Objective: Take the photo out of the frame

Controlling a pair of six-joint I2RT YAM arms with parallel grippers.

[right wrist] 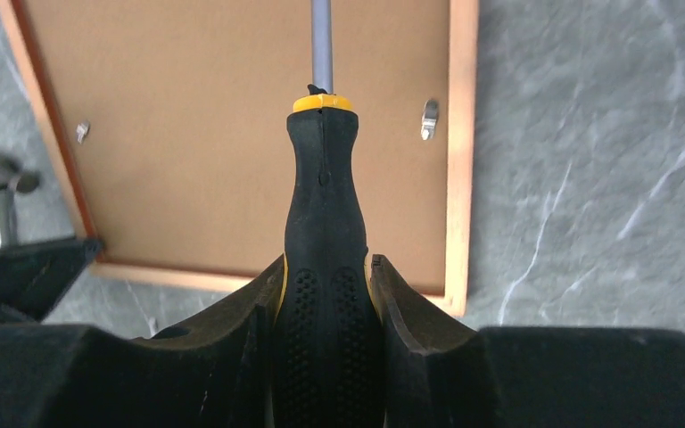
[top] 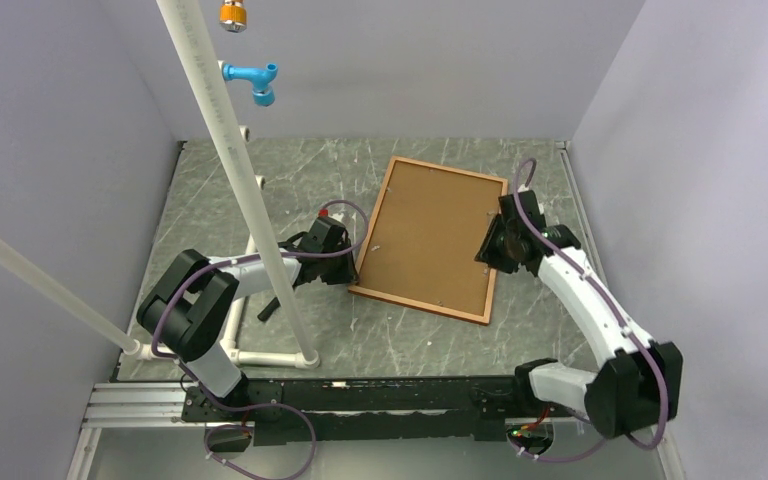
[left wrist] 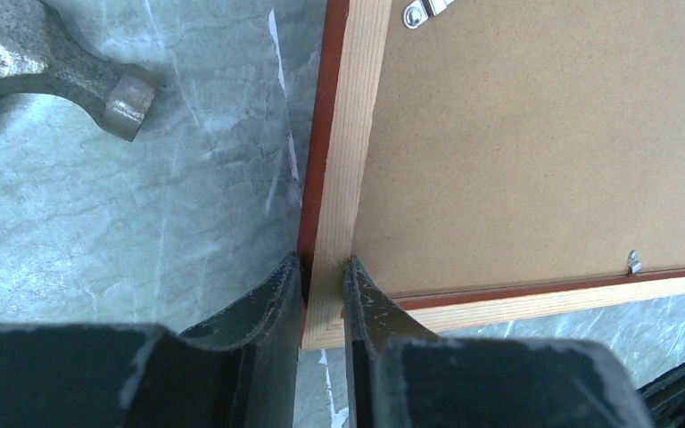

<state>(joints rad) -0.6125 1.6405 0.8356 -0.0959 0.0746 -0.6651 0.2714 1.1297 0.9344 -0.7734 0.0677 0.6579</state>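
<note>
The frame (top: 420, 305) lies face down on the table, its thin reddish-brown border around the brown board backing (top: 430, 235) of the photo. The printed side is hidden. My left gripper (top: 350, 265) is shut on the frame's wooden rail (left wrist: 348, 134) near its corner, one finger (left wrist: 276, 294) outside the rail and one on the backing (left wrist: 535, 134). My right gripper (top: 495, 245) is over the frame's right edge, shut on a black and yellow screwdriver (right wrist: 323, 196). Its steel shaft (right wrist: 321, 45) points across the backing (right wrist: 187, 134).
A hammer head (left wrist: 53, 71) lies on the table left of the frame, also seen in the right wrist view (right wrist: 0, 192). Small metal clips (right wrist: 428, 119) (left wrist: 635, 261) sit along the backing's edges. A white pipe stand (top: 230, 150) rises over the left arm. Walls close in on three sides.
</note>
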